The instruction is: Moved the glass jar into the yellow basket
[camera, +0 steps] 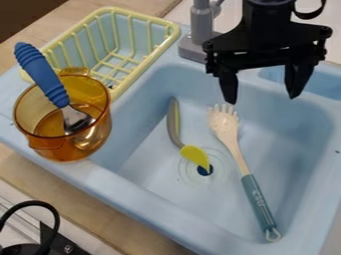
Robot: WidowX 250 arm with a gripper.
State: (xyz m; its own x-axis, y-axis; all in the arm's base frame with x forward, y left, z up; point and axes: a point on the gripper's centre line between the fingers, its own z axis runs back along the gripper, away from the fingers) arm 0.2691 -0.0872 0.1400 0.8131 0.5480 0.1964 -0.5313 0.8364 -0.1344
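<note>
A black end effector (pixel 261 97) hangs at 1 o'clock over a light blue toy sink (pixel 143 149), its fingers spread wide, holding nothing. The amber glass jar (pixel 67 148) sits at 9 o'clock on the sink's rim, a blue-handled utensil (pixel 41 72) leaning in it. The yellow basket (pixel 148 18) is at 11 o'clock; a pasta server (pixel 256 200) lies at 4 o'clock.

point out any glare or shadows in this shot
camera view: bright glints on the amber jar and on the metal end of the blue-handled utensil in it; camera view: soft shading inside the sink, no hard-edged shadow stands out; camera view: gripper reads nearly solid black
</note>
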